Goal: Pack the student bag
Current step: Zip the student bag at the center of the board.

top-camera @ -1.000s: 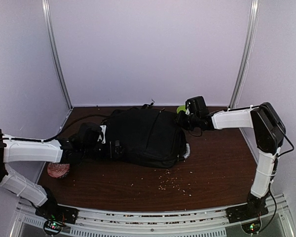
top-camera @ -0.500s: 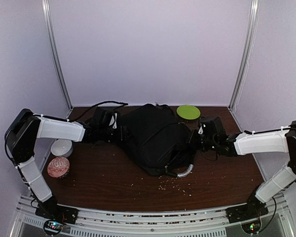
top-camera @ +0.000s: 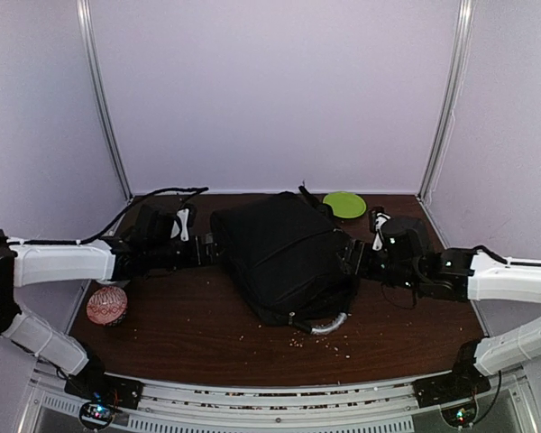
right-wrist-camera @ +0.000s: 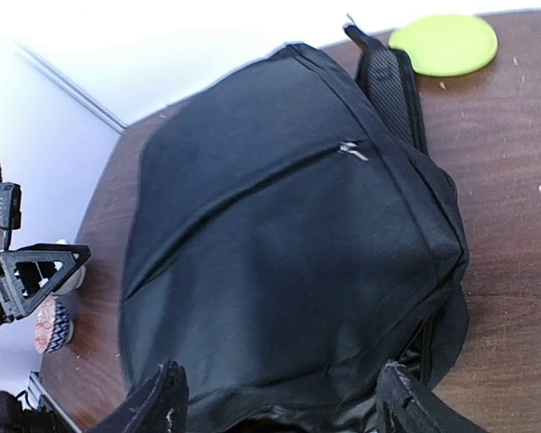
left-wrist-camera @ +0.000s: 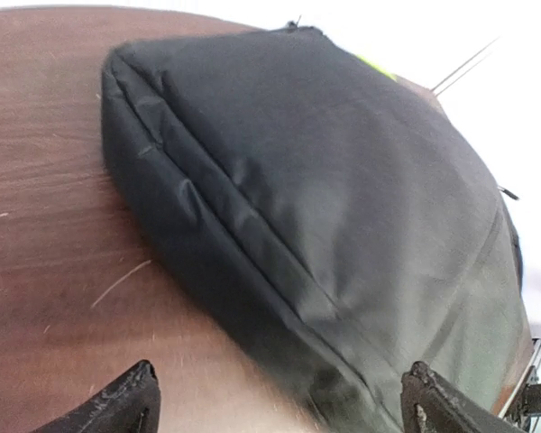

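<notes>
The left gripper (left-wrist-camera: 279, 374) has its jaws spread wide, clamping nothing, and the right gripper (right-wrist-camera: 281, 374) likewise, each framing one side of the black student bag (top-camera: 284, 257), which lies on the brown table (top-camera: 189, 316) between them, a green disc (top-camera: 344, 204) just beside its far right corner.

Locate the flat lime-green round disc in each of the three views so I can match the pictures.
Top external: the flat lime-green round disc lies at the back, right of centre, just behind the large black fabric backpack.
Left wrist: only a thin green sliver shows over the backpack's far edge.
Right wrist: it sits in the top right corner, beyond the backpack.
Shared landmark: the backpack.
</notes>
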Motion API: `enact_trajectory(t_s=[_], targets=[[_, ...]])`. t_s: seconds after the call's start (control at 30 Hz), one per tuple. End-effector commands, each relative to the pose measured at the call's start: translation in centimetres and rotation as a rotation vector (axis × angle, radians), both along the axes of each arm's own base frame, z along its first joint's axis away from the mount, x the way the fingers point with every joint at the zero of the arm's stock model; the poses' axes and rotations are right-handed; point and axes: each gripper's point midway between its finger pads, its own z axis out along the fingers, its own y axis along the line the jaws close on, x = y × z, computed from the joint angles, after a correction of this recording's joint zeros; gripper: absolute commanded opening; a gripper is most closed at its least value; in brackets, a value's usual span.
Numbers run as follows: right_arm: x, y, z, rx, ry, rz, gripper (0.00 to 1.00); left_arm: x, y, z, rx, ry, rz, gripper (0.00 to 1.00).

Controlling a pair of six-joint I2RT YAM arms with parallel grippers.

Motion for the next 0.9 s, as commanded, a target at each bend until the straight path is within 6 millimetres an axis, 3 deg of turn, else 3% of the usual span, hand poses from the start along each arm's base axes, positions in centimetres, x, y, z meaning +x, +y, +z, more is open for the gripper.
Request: enact_trajectory(t_s=[0.0, 0.13, 0.3, 0.43, 0.6, 0.7, 0.87], targets=[[-3.9, -0.7, -0.8, -0.133, -0.082, 0.022, 0.7, -3.6, 1.0, 1.7, 0.079, -0.06, 0.057, 0.97], [-6.8, 0.3, -2.7, -0.149, -0.122, 0.02, 0.7, -6.8, 1.5, 1.8, 0.126, -0.064, 0.146, 0.98], [-8.0, 0.8, -3.7, -0.124, -0.1, 0.033, 0.72, -8.0, 3.8, -0.6, 0.073, 0.035, 0.28, 0.98], [-9.2, 1.9, -2.2, -0.178, -0.189, 0.07, 0.74, -9.1, 2.5, 0.0, -0.081, 0.003, 0.186, 0.98], [-9.8, 2.2, 0.5, -0.244, -0.278, -0.045, 0.76, -9.7, 2.7, 0.8, -0.124, 0.008, 0.231, 0.98], [-9.6, 2.3, 0.0, -0.244, -0.247, -0.08, 0.99, -10.9, 0.5, 2.6, -0.171, -0.07, 0.153, 0.98], [-9.5, 3.2, -0.2, -0.116, -0.201, 0.015, 1.0, -11.8, -3.4, 2.7, -0.149, -0.001, 0.012, 0.98]])
